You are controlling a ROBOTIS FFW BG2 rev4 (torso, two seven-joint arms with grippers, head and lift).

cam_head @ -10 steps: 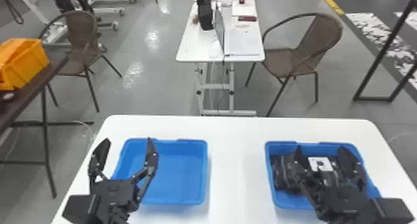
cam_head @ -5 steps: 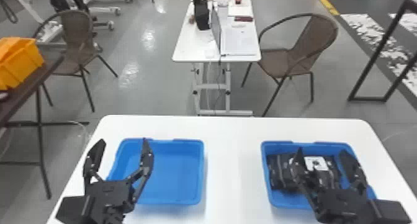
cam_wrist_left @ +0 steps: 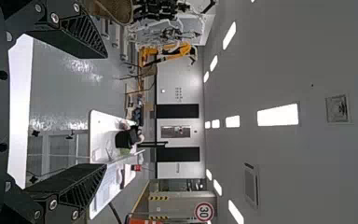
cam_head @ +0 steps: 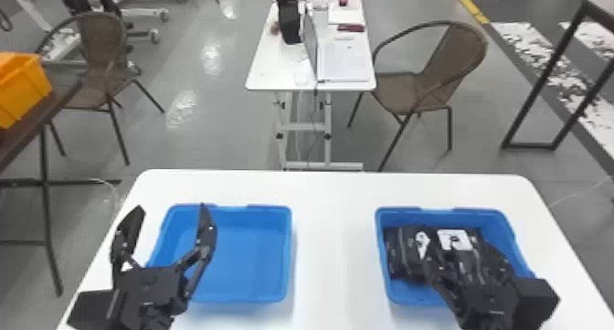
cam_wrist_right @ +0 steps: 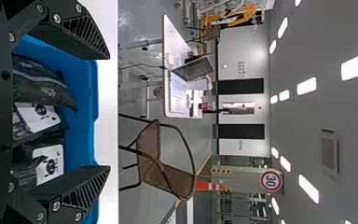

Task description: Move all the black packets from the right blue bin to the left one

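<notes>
Several black packets (cam_head: 398,256), some with white labels, lie in the right blue bin (cam_head: 495,219). My right gripper (cam_head: 454,249) is low over them, its fingers open. In the right wrist view, black packets (cam_wrist_right: 39,86) lie beyond the palm, between the spread fingers of the right gripper (cam_wrist_right: 108,112); nothing is clamped. The left blue bin (cam_head: 256,253) has a bare floor where it shows. Parked over its left side, my left gripper (cam_head: 171,208) stands open and holds nothing. The left wrist view shows the same left gripper (cam_wrist_left: 106,111) with its fingers wide apart.
Both bins stand on a white table (cam_head: 333,242), with bare tabletop between them. Farther off are a small white desk (cam_head: 274,73) with a laptop and two brown chairs. An orange crate (cam_head: 23,89) sits on a dark table at the far left.
My right gripper has come down closer to the packets and slightly toward its left. The left gripper keeps its place over the left bin, while the whole head view has shifted a little.
</notes>
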